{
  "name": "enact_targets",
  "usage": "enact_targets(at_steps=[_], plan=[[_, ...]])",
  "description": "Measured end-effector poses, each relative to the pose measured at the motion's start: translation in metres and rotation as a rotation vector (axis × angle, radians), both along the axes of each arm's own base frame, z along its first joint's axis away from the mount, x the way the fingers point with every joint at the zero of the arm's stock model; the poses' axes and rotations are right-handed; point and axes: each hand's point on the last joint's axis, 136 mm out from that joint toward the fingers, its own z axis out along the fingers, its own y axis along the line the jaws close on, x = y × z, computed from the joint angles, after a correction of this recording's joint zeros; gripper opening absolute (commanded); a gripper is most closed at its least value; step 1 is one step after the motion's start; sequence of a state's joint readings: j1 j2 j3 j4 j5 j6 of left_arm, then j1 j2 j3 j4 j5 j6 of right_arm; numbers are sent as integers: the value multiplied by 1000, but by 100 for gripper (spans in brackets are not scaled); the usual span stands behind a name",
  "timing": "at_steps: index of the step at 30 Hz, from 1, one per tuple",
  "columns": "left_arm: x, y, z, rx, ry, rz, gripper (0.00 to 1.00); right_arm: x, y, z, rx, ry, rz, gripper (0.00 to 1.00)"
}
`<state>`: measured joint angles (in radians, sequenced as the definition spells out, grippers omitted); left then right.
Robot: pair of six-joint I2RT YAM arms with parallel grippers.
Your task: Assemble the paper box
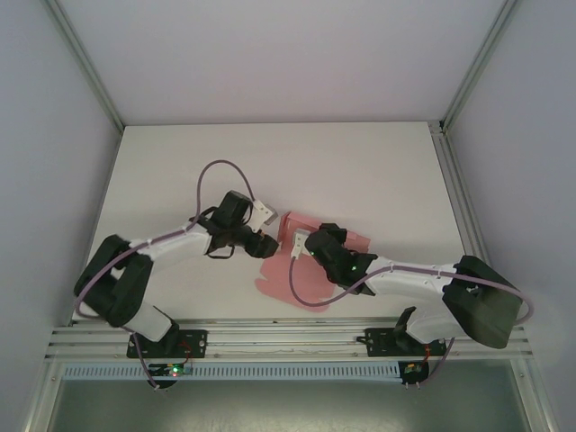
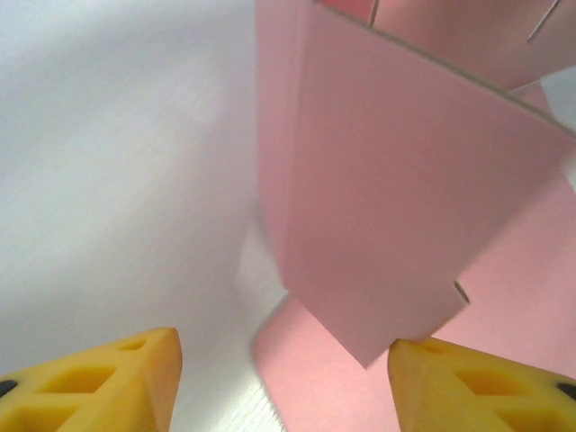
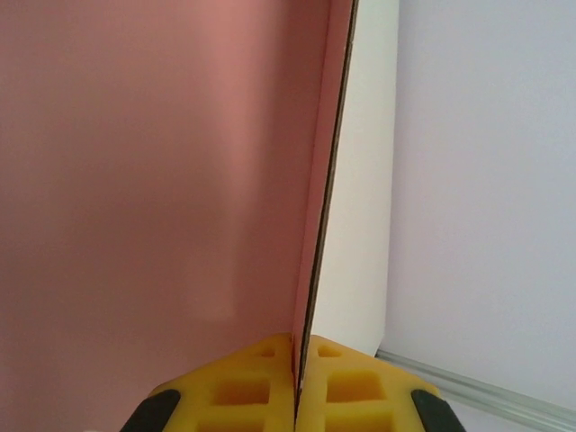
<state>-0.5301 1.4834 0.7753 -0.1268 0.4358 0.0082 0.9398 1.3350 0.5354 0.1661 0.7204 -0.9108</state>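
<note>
From above, you see the pink box [image 1: 310,274] part-folded at mid-counter [image 1: 360,171], with the left hand [image 1: 268,245] and right hand [image 1: 304,241] meeting over it. Your right wrist view adds the grip: that hand is clamped on the edge of an upright panel. Your left wrist view shows its hand spread wide, holding nothing, with a raised panel just ahead.

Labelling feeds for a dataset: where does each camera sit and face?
Top external: high behind the robot, looking down at the white table, left arm, right arm, pink thin-card paper box.
Left wrist: above the open left gripper, facing the box's raised panel.
Right wrist: above the right gripper, shut on that box's edge.
Shared: the pink box.
</note>
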Motion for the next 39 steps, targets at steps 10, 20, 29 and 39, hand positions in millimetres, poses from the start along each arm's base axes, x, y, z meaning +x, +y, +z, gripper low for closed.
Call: enact_targets(at_steps=[10, 20, 29, 39], plan=[[38, 65, 29, -48, -103, 368, 68, 1, 4, -4, 7, -5, 27, 0], [79, 92, 46, -136, -135, 536, 67, 51, 1, 24, 23, -97, 79, 0], [120, 70, 4, -203, 5, 444, 52, 89, 26, 18, -20, -124, 203, 0], [110, 14, 12, -237, -27, 173, 42, 104, 26, 8, -29, -163, 202, 0]])
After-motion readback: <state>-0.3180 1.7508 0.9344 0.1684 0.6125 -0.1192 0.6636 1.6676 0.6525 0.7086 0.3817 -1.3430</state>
